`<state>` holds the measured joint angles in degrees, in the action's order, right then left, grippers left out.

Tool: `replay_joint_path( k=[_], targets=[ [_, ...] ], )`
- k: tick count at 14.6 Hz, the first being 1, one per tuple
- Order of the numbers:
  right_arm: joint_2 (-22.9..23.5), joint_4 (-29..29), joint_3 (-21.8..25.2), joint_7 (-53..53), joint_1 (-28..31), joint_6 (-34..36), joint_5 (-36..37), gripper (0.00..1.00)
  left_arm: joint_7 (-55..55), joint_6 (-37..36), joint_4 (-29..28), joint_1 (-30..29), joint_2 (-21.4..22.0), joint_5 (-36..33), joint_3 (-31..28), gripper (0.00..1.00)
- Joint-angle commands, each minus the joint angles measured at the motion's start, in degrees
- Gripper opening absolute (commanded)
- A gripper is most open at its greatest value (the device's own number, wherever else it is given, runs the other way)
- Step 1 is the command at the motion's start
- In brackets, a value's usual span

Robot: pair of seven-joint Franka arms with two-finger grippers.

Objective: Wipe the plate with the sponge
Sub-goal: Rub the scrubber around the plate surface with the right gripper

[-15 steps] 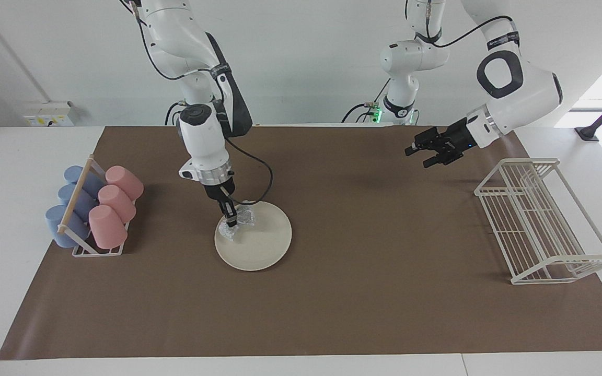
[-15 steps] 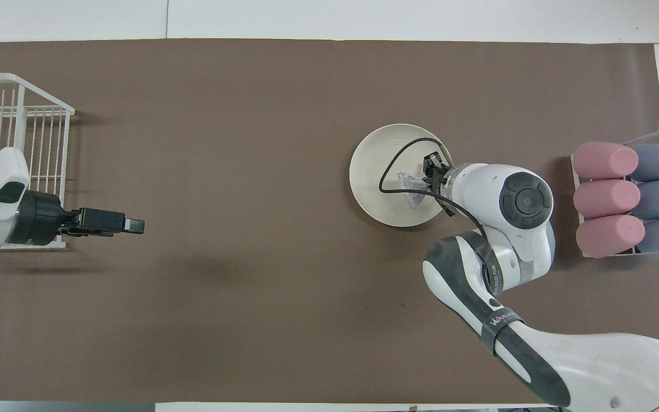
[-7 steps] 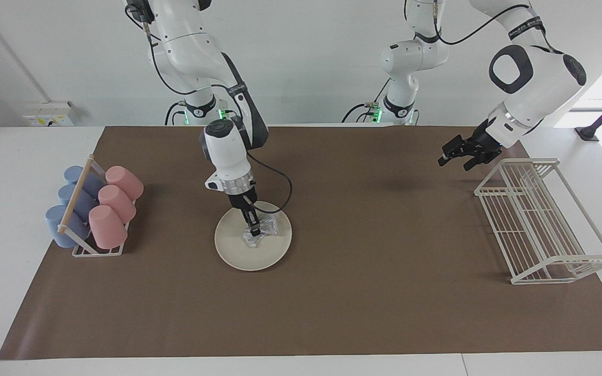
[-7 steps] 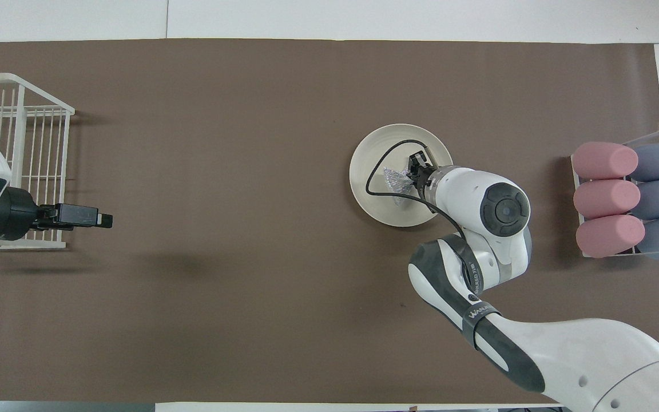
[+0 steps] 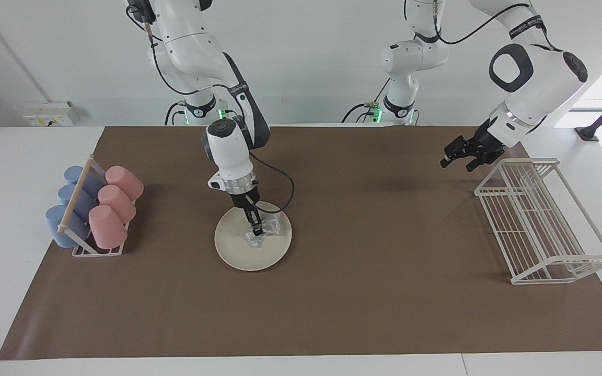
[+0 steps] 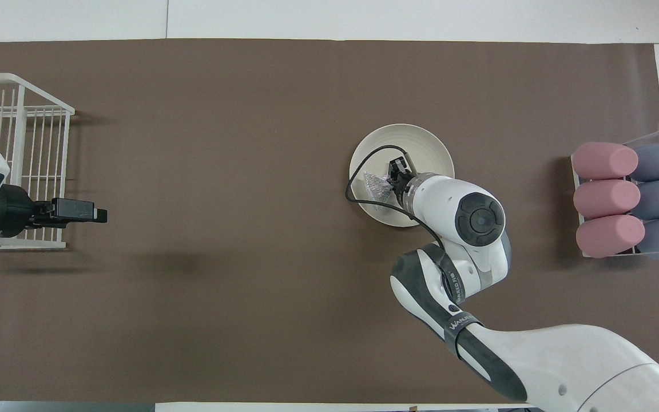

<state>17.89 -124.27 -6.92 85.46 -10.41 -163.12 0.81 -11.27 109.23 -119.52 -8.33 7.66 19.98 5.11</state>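
Note:
The cream-white plate [image 5: 235, 251] [image 6: 415, 143] lies on the brown mat, toward the right arm's end of the table. On it rests the silvery, crinkled sponge [image 5: 270, 226] [image 6: 373, 186], at the side of the plate toward the left arm's end. My right gripper [image 5: 256, 230] [image 6: 390, 181] points down onto the plate and is shut on the sponge, pressing it against the plate. My left gripper [image 5: 456, 163] [image 6: 96, 213] hangs open and empty in the air, beside the white wire rack's corner nearest the robots.
A white wire rack [image 5: 541, 219] [image 6: 20, 143] stands at the left arm's end of the mat. A holder with pink and blue cups [image 5: 94, 209] [image 6: 627, 200] lying on their sides sits at the right arm's end. The right gripper's black cable [image 5: 285, 193] loops over the plate.
My right gripper has dragged the sponge across the plate toward the left arm's end. The left arm has drawn back toward the wire rack and now waits there.

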Motion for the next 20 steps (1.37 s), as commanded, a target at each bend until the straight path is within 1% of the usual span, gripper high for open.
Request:
replay_joint_path(
  k=[1,2,5,9,14,17,20],
  targets=[
    [2.77,0.34,-0.46,-4.77,4.6,-0.88,0.24,0.0,2.21,0.28,0.52,0.42,0.42,-1.34,0.34,1.0],
    [2.94,0.43,-0.46,-4.95,4.96,-0.88,0.24,0.0,2.48,0.54,0.61,0.42,0.42,-1.34,0.42,1.0],
    [2.94,0.61,-0.64,-2.25,3.39,-0.88,0.24,0.0,2.48,0.63,0.61,0.51,0.42,-1.34,0.6,1.0],
    [3.12,1.92,-0.64,4.08,-1.53,-0.97,0.24,0.0,2.48,0.72,0.78,0.42,0.33,-1.34,0.6,1.0],
    [3.82,3.59,-0.64,8.66,-4.35,-0.97,0.15,0.0,2.48,0.98,0.87,0.51,0.33,-1.34,0.69,1.0],
    [3.82,3.68,-0.38,7.01,-3.13,-0.8,0.24,0.0,2.57,1.16,0.87,1.65,0.25,-1.34,0.69,1.0],
    [3.65,2.98,-0.2,0.34,0.39,-0.01,0.33,0.0,2.57,2.39,0.7,1.74,0.25,-1.34,0.78,1.0]
  ],
)
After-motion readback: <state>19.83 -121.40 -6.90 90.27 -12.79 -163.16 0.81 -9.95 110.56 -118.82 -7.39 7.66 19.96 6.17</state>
